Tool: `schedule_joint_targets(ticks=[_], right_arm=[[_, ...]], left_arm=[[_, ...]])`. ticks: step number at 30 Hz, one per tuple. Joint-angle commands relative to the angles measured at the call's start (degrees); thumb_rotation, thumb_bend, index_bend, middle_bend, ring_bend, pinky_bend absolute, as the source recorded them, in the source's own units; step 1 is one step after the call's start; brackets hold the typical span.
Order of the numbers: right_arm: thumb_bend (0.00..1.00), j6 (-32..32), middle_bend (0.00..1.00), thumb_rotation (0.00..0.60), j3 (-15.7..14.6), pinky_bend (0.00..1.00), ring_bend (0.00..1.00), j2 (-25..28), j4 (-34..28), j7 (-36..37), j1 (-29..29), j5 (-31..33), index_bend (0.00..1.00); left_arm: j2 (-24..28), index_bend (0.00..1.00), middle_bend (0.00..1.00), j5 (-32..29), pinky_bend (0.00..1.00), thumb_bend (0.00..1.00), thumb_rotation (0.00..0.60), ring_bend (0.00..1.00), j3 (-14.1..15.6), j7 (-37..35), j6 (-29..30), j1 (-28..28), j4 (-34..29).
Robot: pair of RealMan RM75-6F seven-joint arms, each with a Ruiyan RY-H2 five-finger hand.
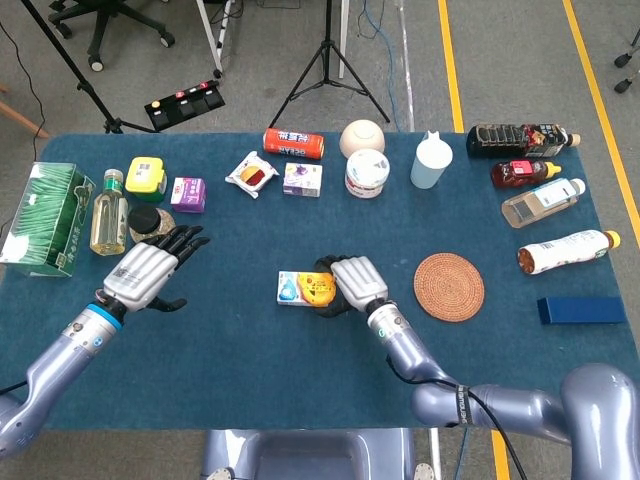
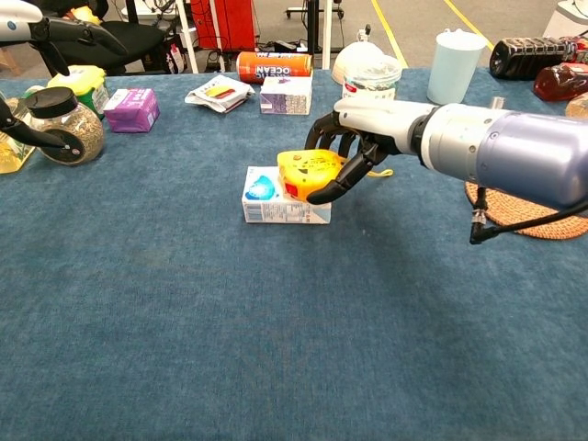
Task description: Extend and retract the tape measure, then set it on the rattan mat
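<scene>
The yellow tape measure (image 1: pixel 317 288) (image 2: pixel 306 171) lies on top of a small white carton (image 1: pixel 290 288) (image 2: pixel 267 199) at the table's middle. My right hand (image 1: pixel 356 281) (image 2: pixel 363 136) wraps it from the right, fingers curled over its top and back, thumb against its front. A short yellow tab sticks out beside the hand. The round rattan mat (image 1: pixel 449 287) (image 2: pixel 528 213) lies flat to the right of that hand. My left hand (image 1: pixel 148 270) (image 2: pixel 66 30) hovers over the left side, fingers spread, holding nothing.
A lidded jar (image 1: pixel 148 222), an oil bottle (image 1: pixel 108 212) and a green box (image 1: pixel 45 220) stand by my left hand. Along the back are a purple box (image 1: pixel 188 194), an orange can (image 1: pixel 293 143), a tub (image 1: pixel 366 173) and a cup (image 1: pixel 429 160). Bottles (image 1: pixel 545 202) and a blue box (image 1: pixel 581 310) lie at the right.
</scene>
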Motion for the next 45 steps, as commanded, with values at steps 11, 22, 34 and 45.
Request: schedule_joint_targets(ticks=[11,22,34,45], right_arm=[[0.21,1.74,0.35,0.404,0.04,0.44,0.41,-1.61,1.29,-0.18,-0.01,-0.04,0.35],[0.25,2.35,0.42,0.406,0.36,0.59,0.52,-3.42,3.44,1.32,-0.5,-0.97,0.43],[0.27,0.83,0.49,0.405,0.76,0.67,0.61,-1.37,1.94,7.43,-2.57,-5.02,0.51],[0.28,1.05,0.49,0.404,0.53,0.67,0.61,2.46,-2.74,13.9,-5.32,-11.51,0.51]], left_arm=[[-0.04,0.06,0.05,0.41,0.2,0.17,0.6,0.0,-0.11,-0.68,-0.21,0.76,0.51],[-0.14,0.06,0.05,0.77,0.2,0.17,0.6,0.0,-0.11,-1.26,-0.71,1.39,1.11],[-0.03,0.08,0.05,0.78,0.2,0.17,0.6,0.0,-0.39,-0.78,-1.43,1.37,0.79],[-0.89,0.18,0.09,0.62,0.28,0.17,0.6,0.07,-1.73,-1.19,-3.06,-0.15,-0.56]])
